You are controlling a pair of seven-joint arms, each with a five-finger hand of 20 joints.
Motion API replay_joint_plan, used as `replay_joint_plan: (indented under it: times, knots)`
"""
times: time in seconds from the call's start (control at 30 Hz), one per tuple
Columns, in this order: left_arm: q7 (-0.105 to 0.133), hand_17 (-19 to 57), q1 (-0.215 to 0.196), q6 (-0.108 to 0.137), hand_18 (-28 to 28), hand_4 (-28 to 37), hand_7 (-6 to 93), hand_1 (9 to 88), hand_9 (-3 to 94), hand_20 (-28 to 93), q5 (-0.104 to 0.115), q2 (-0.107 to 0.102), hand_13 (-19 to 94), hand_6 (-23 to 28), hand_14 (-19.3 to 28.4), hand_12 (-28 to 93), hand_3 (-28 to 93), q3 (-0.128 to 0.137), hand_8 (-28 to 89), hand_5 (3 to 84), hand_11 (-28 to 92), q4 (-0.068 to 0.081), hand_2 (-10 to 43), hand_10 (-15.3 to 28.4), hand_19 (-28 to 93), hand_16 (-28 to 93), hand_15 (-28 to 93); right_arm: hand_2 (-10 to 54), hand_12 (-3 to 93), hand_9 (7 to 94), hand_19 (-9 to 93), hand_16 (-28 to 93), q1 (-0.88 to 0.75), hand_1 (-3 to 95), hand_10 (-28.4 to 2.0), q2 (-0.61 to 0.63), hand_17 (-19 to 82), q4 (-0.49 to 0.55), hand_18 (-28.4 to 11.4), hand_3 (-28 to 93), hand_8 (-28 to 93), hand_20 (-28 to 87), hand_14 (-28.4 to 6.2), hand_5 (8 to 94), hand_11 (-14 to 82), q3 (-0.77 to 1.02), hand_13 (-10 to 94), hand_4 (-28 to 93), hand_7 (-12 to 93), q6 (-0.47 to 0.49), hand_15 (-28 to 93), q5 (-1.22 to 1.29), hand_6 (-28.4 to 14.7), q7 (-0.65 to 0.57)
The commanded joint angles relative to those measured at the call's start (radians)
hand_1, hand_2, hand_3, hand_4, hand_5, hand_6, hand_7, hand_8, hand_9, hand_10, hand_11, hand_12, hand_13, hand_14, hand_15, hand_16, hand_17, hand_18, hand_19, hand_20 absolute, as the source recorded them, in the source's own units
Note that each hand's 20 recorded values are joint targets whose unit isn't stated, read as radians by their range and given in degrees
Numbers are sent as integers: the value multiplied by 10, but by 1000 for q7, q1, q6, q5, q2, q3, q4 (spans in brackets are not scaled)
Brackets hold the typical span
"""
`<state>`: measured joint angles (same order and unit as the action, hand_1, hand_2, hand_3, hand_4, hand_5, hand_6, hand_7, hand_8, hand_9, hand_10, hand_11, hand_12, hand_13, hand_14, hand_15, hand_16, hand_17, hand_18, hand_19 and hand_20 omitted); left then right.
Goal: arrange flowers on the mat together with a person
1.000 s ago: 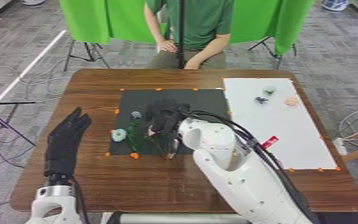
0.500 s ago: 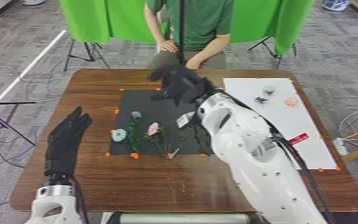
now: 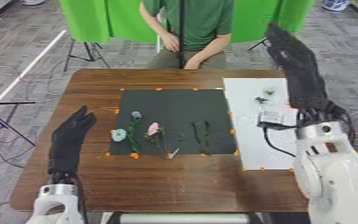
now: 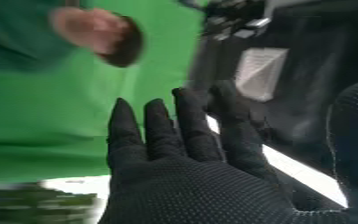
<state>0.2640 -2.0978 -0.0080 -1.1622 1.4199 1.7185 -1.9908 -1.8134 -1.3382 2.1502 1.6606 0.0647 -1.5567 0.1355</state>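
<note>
The left hand (image 3: 68, 142) rests over the table's left side, fingers straight. Raised over the white sheet (image 3: 255, 135), the right hand (image 3: 302, 75) has straight fingers and holds nothing; in the right wrist view its glove (image 4: 193, 192) is spread open. On the black mat (image 3: 180, 100) lie a pale blue flower (image 3: 119, 134), a blue-grey flower (image 3: 136, 114) on a green stem, a pink flower (image 3: 153, 129) with its stem toward the robot, and green stems (image 3: 200, 136) to their right. Small flowers (image 3: 269, 92) remain on the white sheet, partly hidden by the right arm.
Orange tape pieces (image 3: 135, 155) mark the mat's edges. The brown table (image 3: 158, 185) extends around the mat and the sheet. A person's hands (image 3: 191, 64) stay at the far edge, off the mat. Black cable hangs over the sheet beside the right wrist.
The right hand has lifted off the mat and swung right, up over the white sheet, uncovering the pink flower and the green stems. The left hand has stayed nearly still.
</note>
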Motion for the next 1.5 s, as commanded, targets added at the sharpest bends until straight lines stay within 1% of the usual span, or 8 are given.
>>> replay_joint_plan:
  times: [0.03, 0.2, 0.37, 0.57, 0.77, 1.27, 1.37, 1.5]
  knots:
    - [18, 67, 23, -26, 100, -192, 50, 249, 432, 178, -47, 1, 342, 69, 144, 114, 694, -22, -58, 425, 115, 6, -37, 132, 25, -8, 95, 91, 82, 317, -4, 162, -274, 63, -133, -93, 120, 47, -85, 725, -84, 230, -90, 317, 13, 56, 199, -198, 39, 40, -19, 313, -52, -68]
    - [20, 69, 32, -37, 99, -191, 51, 250, 435, 179, -51, 2, 343, 68, 143, 115, 693, -40, -59, 428, 117, 10, -38, 131, 23, -8, 96, 95, 68, 322, -8, 133, -274, 54, -149, -119, 121, 42, -72, 725, -79, 212, -81, 339, 14, 54, 206, -197, 21, 40, -18, 321, -89, -71]
    - [15, 69, 53, -61, 99, -192, 53, 249, 435, 180, -64, 3, 343, 67, 144, 115, 694, -62, -59, 429, 117, 18, -39, 131, 21, -7, 96, 95, 65, 324, -7, 119, -279, 50, -153, -135, 120, 35, -69, 729, -79, 205, -83, 347, 16, 52, 207, -196, 18, 44, -7, 328, -97, -69]
    - [14, 68, 72, -71, 100, -193, 52, 251, 436, 181, -58, -17, 342, 68, 145, 115, 693, -74, -60, 430, 117, 18, -38, 131, 21, -8, 95, 95, 65, 329, -5, 107, -285, 48, -156, -131, 122, 26, -69, 733, -77, 202, -89, 348, 19, 52, 209, -197, 20, 31, 4, 332, -96, -71]
    - [14, 68, 69, -64, 100, -193, 51, 251, 436, 180, -47, -12, 342, 68, 144, 114, 693, -71, -59, 430, 116, 3, -38, 131, 21, -8, 95, 97, 67, 335, -3, 101, -290, 51, -157, -135, 124, 25, -72, 732, -77, 203, -92, 356, 22, 50, 212, -196, 30, 39, 14, 337, -88, -79]
    - [-24, 59, 46, -68, 104, -196, 50, 255, 437, 175, -62, 1, 340, 70, 148, 115, 679, -42, -59, 431, 117, -34, -30, 133, 22, -6, 94, 89, 79, 367, 1, 91, -294, 60, -161, -141, 132, 25, -79, 744, -79, 209, -97, 413, 32, 64, 227, -188, 50, 64, 38, 339, -77, -88]
    - [-48, 55, 41, -81, 107, -196, 50, 256, 437, 174, -92, 8, 339, 69, 150, 115, 677, -28, -59, 431, 118, -45, -31, 133, 22, -4, 94, 87, 83, 380, 1, 92, -298, 61, -162, -146, 133, 24, -83, 748, -79, 211, -100, 425, 37, 71, 232, -186, 55, 86, 44, 344, -73, -94]
    - [-57, 23, 41, -100, 126, -179, 53, 274, 435, 172, -163, 16, 347, 67, 166, 122, 676, -2, -58, 427, 127, -54, -53, 130, 36, 22, 116, 85, 89, 395, 2, 95, -299, 63, -161, -147, 134, 25, -87, 751, -80, 214, -108, 440, 41, 71, 243, -185, 61, 89, 55, 343, -70, -98]
